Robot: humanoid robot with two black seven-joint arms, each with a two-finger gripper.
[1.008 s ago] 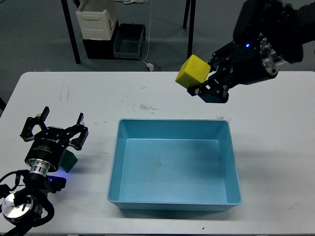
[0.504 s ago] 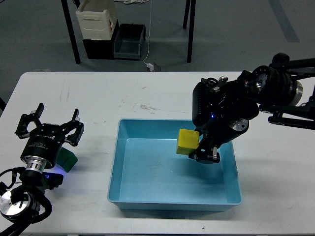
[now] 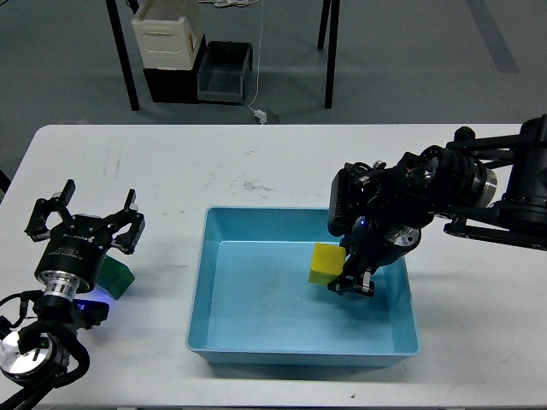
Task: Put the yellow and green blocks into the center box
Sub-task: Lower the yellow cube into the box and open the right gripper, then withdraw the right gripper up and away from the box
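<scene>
The yellow block (image 3: 326, 262) is inside the blue center box (image 3: 293, 213), low over its floor on the right side. My right gripper (image 3: 344, 275) reaches down into the box and is shut on the yellow block, its fingers (image 3: 359, 283) against the block's right side. The green block (image 3: 119, 278) lies on the white table, left of the box, partly hidden behind my left gripper (image 3: 85, 219). My left gripper is open and empty, its fingers spread wide just above and to the left of the green block.
The white table (image 3: 256, 162) ends close in front of the box. Beyond its far edge, on the floor, stand a white crate (image 3: 167, 34), a grey bin (image 3: 224, 73) and black table legs (image 3: 124, 60).
My right gripper came down from above the box's far edge into the box with the yellow block, then lowered it a little more. My left gripper shifted slightly left and stayed open.
</scene>
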